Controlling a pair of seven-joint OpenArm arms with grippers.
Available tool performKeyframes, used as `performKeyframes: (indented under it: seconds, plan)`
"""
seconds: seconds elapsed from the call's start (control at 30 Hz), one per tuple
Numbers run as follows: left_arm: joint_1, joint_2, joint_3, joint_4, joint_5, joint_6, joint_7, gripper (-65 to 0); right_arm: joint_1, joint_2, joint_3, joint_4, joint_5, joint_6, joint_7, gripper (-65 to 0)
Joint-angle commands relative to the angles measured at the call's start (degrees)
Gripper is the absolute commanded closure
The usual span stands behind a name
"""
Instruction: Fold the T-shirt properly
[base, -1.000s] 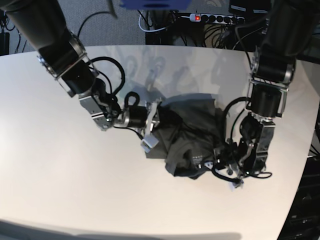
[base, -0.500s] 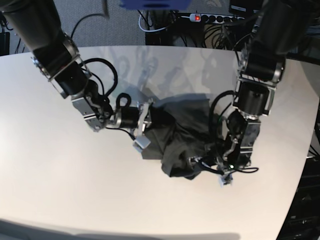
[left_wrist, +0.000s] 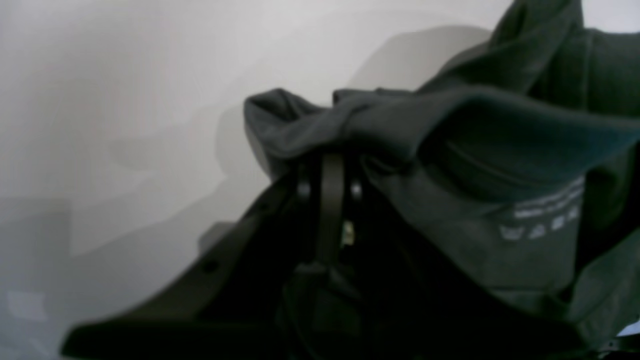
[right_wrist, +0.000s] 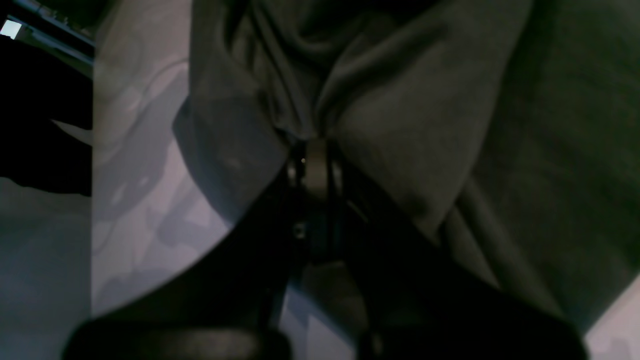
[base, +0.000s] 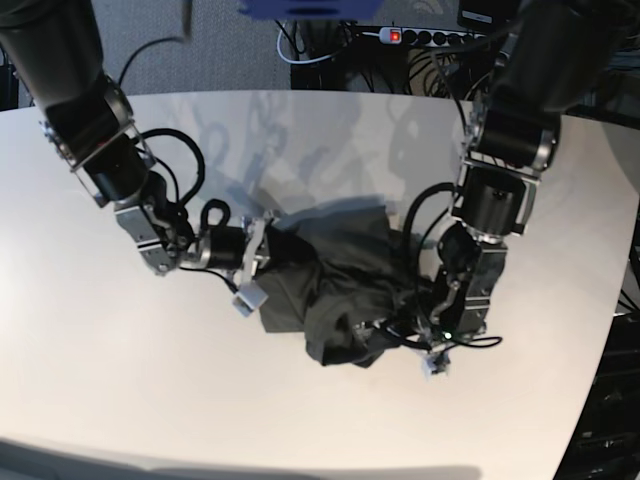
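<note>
The dark grey T-shirt (base: 335, 275) lies crumpled in a heap on the white table (base: 110, 380). My left gripper (base: 392, 325) holds its near right side. In the left wrist view that gripper (left_wrist: 327, 160) is shut on a bunched fold of the T-shirt (left_wrist: 475, 150), and a printed neck label (left_wrist: 545, 215) shows to the right. My right gripper (base: 268, 262) grips the heap's left edge. Seen from the right wrist, it (right_wrist: 315, 145) is shut on gathered cloth of the T-shirt (right_wrist: 425, 100).
A power strip with a red light (base: 420, 36) and tangled cables lie on the floor behind the table. The table's curved right edge (base: 605, 340) runs close to the left arm. A blue object (base: 310, 8) hangs at the top.
Both arms have shifted to the left in the base view, dragging the bunched T-shirt with them. Both grips have stayed shut.
</note>
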Motion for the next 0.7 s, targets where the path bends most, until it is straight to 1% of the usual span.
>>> performKeyframes:
  seconds: [0.0,0.2,0.3,0.43,0.53,0.67]
  plan:
    - [-2.2,-0.1,0.0,0.7,0.2,-0.1,-0.6,-2.2,-1.4,3.2,-1.3,-2.6,-12.8,-6.1,-15.0,-0.6]
    - [-2.2,-0.1,0.0,1.0,0.2,-0.1,-0.6,-2.2,-1.4,3.2,-1.3,-2.4,-12.8,-6.1,-14.8,-0.6]
    - [-2.2,-0.1,0.0,1.3,0.2,-0.1,-0.9,-2.2,-2.1,3.3,-1.1,1.2,-12.8,-6.1,-14.9,-0.6]
    - [-2.2,0.1,-0.1,1.3,0.2,-0.1,-3.3,-2.2,-5.4,6.4,-1.4,10.4,-12.8,-6.1,-15.2,-0.6]
    - [-2.2,1.3,0.0,0.7,0.3,-0.1,-3.5,-2.2,-7.4,9.3,-1.4,18.3,-12.8,-6.1,-17.7,-0.6]
    - [-2.2,1.6,0.0,1.3,0.3,-0.1,-3.3,-2.2,-7.8,10.9,-1.4,26.3,-12.8,-6.1,-20.1,-0.6]
